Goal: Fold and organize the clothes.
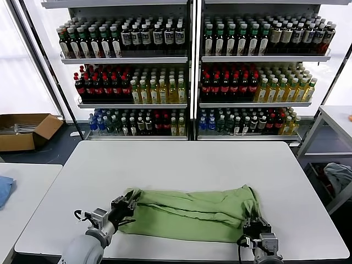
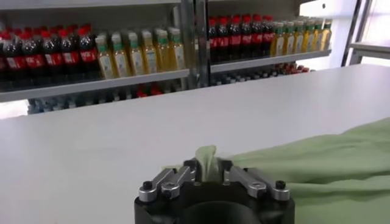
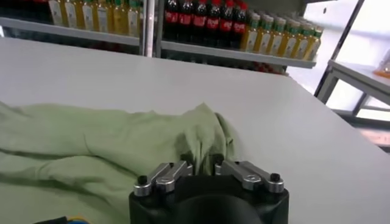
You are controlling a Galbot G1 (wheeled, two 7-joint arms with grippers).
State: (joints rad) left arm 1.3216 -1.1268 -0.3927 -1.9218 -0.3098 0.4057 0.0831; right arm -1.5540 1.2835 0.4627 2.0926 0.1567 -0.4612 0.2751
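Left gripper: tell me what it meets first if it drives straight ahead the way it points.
The left gripper meets the green polo shirt at once: a fold sits at its fingertips. Beyond lies bare table.

Shop-like test space. Metal shelving units [image 1: 190, 58] along back wall, rows of bottled drinks [image 1: 137, 88] stocked by colour, retail style. White work surface [image 1: 181, 170] in front. Open cardboard box [image 1: 25, 131] on floor at left.

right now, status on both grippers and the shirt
Left gripper at shirt's left end, right gripper at its right end. Shirt bunched, lengthwise on table. Nothing in the way.
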